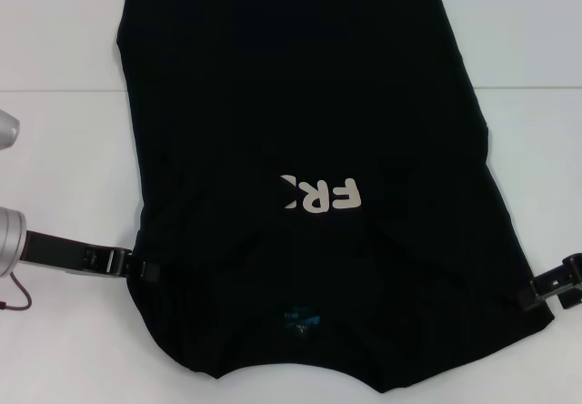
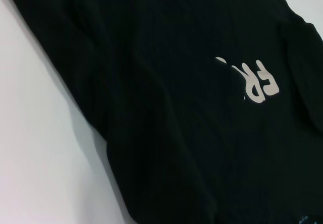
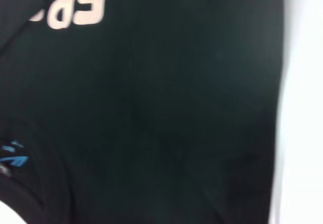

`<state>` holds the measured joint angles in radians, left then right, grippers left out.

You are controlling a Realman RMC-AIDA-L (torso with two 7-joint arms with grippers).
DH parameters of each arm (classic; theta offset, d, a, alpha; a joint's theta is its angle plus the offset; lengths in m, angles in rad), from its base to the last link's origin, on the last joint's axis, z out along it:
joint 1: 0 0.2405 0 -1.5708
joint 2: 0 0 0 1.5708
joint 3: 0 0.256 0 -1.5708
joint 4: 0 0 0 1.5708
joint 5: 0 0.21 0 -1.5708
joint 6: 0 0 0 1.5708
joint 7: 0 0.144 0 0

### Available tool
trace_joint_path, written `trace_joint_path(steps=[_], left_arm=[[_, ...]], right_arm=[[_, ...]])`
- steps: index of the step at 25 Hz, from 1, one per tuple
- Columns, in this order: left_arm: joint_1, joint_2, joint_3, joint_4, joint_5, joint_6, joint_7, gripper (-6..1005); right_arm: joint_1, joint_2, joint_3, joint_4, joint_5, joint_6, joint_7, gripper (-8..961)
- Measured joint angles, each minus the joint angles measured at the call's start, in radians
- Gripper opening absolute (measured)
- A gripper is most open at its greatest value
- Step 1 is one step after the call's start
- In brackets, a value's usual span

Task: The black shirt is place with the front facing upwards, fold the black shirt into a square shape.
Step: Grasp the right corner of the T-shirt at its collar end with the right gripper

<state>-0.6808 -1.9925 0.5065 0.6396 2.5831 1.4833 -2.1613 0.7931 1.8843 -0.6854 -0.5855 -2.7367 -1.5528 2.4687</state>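
Observation:
The black shirt [image 1: 300,104] lies flat on the white table [image 1: 64,158], collar toward me, with its sides folded in. The cream lettering [image 1: 323,195] is partly covered by a fold, so only "FR" shows. The small blue neck label [image 1: 303,318] sits near the collar. My left gripper [image 1: 138,267] is at the shirt's left edge, near the shoulder. My right gripper [image 1: 538,287] is at the shirt's right edge. The shirt [image 2: 176,133] and lettering [image 2: 255,82] fill the left wrist view. The right wrist view shows the shirt [image 3: 176,108], lettering [image 3: 75,7] and label [image 3: 12,153].
Bare white table shows on both sides of the shirt, also in the left wrist view [image 2: 35,143] and the right wrist view [image 3: 303,82]. The silver left arm [image 1: 7,236] with a red cable [image 1: 18,302] reaches in from the left edge.

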Motion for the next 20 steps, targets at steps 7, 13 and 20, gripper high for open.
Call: trace_joint_path(steps=[7, 13, 20], left_arm=[[0.000, -0.001, 0.001, 0.000, 0.000, 0.000, 0.000, 51], [0.000, -0.002, 0.001, 0.000, 0.000, 0.000, 0.000, 51], [0.005, -0.003, -0.001, 0.000, 0.000, 0.000, 0.002, 51]], right_arm=[[0.000, 0.007, 0.001, 0.001, -0.026, 0.010, 0.006, 857], [0.001, 0.011, 0.003, 0.003, -0.024, 0.006, 0.001, 856], [0.005, 0.019, 0.000, 0.003, -0.026, 0.008, 0.000, 857]])
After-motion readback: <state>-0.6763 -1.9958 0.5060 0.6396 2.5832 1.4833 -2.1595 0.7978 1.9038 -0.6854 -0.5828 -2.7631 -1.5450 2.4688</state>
